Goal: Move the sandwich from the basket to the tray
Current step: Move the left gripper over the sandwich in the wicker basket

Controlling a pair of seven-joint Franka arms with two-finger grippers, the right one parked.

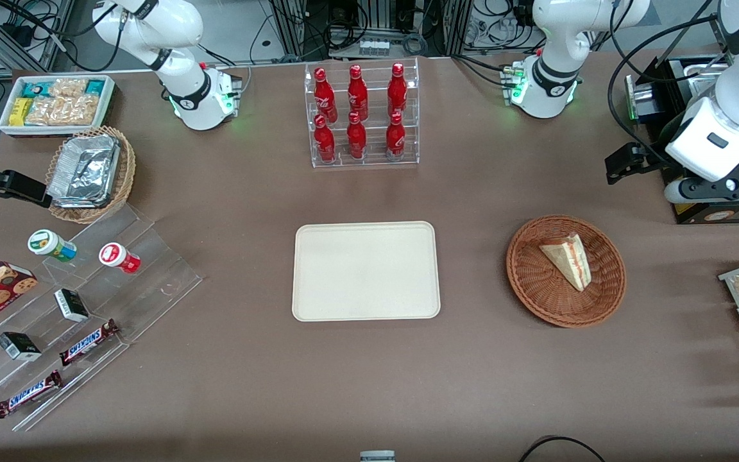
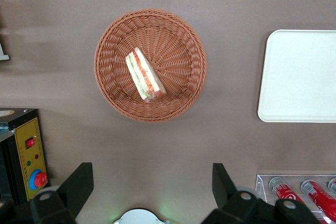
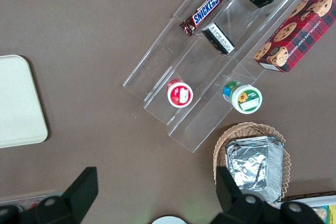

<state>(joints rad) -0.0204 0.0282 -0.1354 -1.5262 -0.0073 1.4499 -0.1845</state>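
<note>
- One sandwich lies on its side in the round reddish basket, at the right of the front frame; it is well apart from my gripper, which is up above the table.
- From the wrist camera I see the two dark fingers spread wide, nothing between them; the gripper is empty.
- My working arm stands at the upper right edge of the front frame, farther from the camera than the basket, with the wrist looking straight down.
- In the basket is only the sandwich, its red and green filling showing along the cut edge.
- In the middle of the front frame lies the cream tray, nothing on it, beside the basket toward the parked arm's end.
</note>
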